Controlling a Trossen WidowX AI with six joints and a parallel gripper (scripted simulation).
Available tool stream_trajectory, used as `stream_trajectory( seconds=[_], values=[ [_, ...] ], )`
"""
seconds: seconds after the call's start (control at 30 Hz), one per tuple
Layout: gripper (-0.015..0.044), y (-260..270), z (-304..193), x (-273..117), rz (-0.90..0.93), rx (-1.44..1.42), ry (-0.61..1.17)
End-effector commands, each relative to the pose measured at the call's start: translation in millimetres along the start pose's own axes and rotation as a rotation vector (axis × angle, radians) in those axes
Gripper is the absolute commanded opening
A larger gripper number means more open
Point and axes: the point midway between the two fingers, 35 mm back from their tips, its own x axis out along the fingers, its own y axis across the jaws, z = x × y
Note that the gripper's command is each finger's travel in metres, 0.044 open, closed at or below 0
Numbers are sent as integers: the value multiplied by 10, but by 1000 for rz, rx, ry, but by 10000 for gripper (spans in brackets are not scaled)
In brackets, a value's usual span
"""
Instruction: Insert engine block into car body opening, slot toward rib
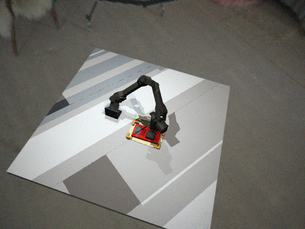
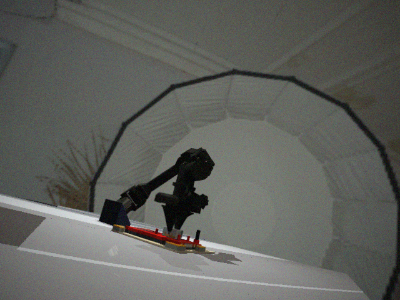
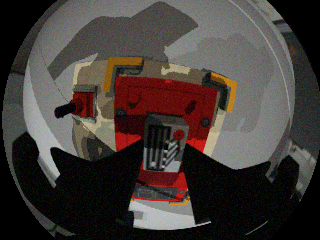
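My gripper (image 2: 172, 229) (image 3: 163, 145) points down over the car and is shut on the grey engine block (image 2: 179, 232) (image 3: 159, 119), with one finger on each side. In the wrist view the block's dark slots are on the left of its top, with a red round spot and slanted light bars on the right. The red car body (image 1: 143, 132) (image 2: 142, 230) (image 3: 165, 90) lies flat. The block stands out above the body in the exterior view. The opening and rib are hidden under the block and fingers, so its seating depth cannot be told.
A cream board (image 1: 142, 143) with orange corner brackets (image 1: 128, 135) (image 2: 175, 246) (image 3: 125, 61) holds the body. A red part with an upright black peg (image 2: 197, 235) (image 3: 65, 109) stands beside the body. The arm's dark blue base (image 1: 112, 113) (image 2: 111, 211) is behind the board.
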Motion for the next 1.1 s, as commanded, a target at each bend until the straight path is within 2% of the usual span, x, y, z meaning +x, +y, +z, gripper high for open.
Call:
stream_trajectory(
  seconds=[0.0, 0.3, 0.67, 1.07],
  values=[
    [158, 1, 3, 11, 2, 5, -3],
    [158, 0, 1, 22, 2, 5, -3],
    [440, 3, 0, 12, 1, 1, -1],
    [440, 3, 0, 12, 1, 1, -1]
  ],
)
